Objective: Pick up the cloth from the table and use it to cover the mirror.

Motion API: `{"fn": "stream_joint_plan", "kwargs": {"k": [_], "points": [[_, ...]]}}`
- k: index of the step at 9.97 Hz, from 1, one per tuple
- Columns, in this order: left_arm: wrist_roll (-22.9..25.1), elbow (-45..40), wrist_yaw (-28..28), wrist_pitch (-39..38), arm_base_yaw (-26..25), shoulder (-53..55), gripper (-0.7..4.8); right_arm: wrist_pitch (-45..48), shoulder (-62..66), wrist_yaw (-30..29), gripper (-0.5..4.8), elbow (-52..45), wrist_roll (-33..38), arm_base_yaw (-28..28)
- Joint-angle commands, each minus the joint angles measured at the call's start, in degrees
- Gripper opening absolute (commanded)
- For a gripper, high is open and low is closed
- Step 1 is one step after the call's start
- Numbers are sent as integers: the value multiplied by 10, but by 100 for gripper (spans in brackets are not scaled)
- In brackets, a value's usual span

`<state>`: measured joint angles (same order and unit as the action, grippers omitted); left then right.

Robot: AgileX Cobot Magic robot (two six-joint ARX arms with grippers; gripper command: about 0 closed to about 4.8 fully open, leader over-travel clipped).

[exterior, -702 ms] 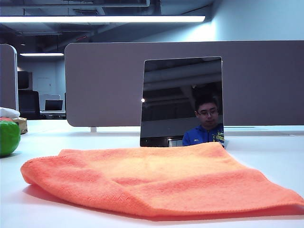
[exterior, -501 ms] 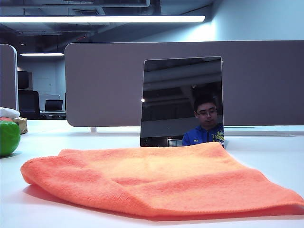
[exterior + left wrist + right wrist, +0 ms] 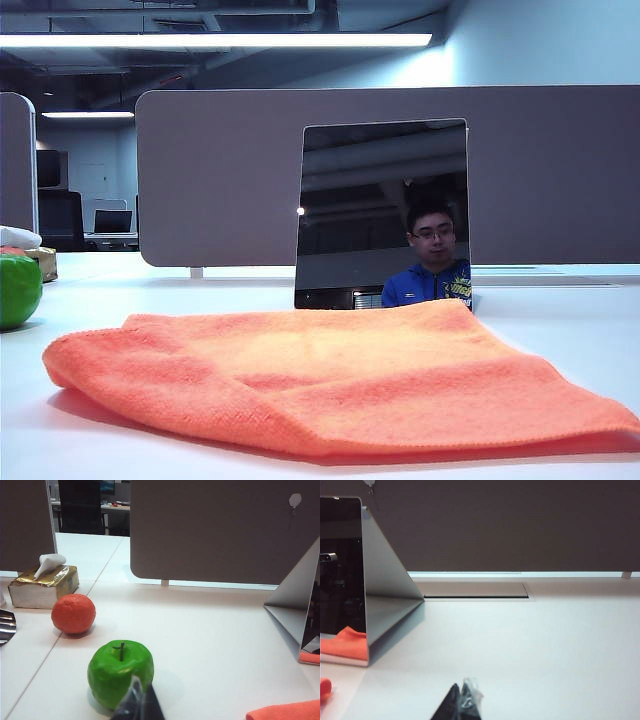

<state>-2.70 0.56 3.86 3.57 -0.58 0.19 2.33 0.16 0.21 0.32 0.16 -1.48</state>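
Note:
The orange cloth (image 3: 320,375) lies spread on the white table (image 3: 560,320), just in front of the mirror (image 3: 382,212), which stands upright with a dark reflective face. A corner of the cloth (image 3: 285,711) shows in the left wrist view, beside the mirror's side (image 3: 297,605). The mirror (image 3: 342,575) reflects the cloth in the right wrist view. My left gripper (image 3: 138,700) is shut with nothing in it, close to a green apple (image 3: 120,672). My right gripper (image 3: 461,699) is shut and empty over bare table. Neither gripper appears in the exterior view.
A grey-brown partition panel (image 3: 230,170) runs behind the mirror. At the left sit the green apple (image 3: 18,288), an orange fruit (image 3: 73,613) and a tissue box (image 3: 42,585). A cable slot (image 3: 475,591) is set in the table by the partition.

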Motion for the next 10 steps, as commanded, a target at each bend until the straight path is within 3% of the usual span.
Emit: {"fn": "stream_joint_plan", "kwargs": {"k": [1, 7, 8, 9, 10], "points": [[-73, 9, 22, 23, 1, 0, -5, 22, 0, -3, -5, 37, 14, 0], [-72, 53, 31, -33, 1, 1, -5, -74, 15, -23, -6, 113, -28, 1], [-44, 118, 95, -132, 2, 52, -5, -161, 106, -113, -6, 235, -34, 1], [-26, 136, 125, -164, 2, 81, -5, -202, 154, -171, -5, 281, -34, 1], [-18, 147, 195, -182, 2, 125, -5, -256, 236, -257, -5, 337, -34, 10]]}}
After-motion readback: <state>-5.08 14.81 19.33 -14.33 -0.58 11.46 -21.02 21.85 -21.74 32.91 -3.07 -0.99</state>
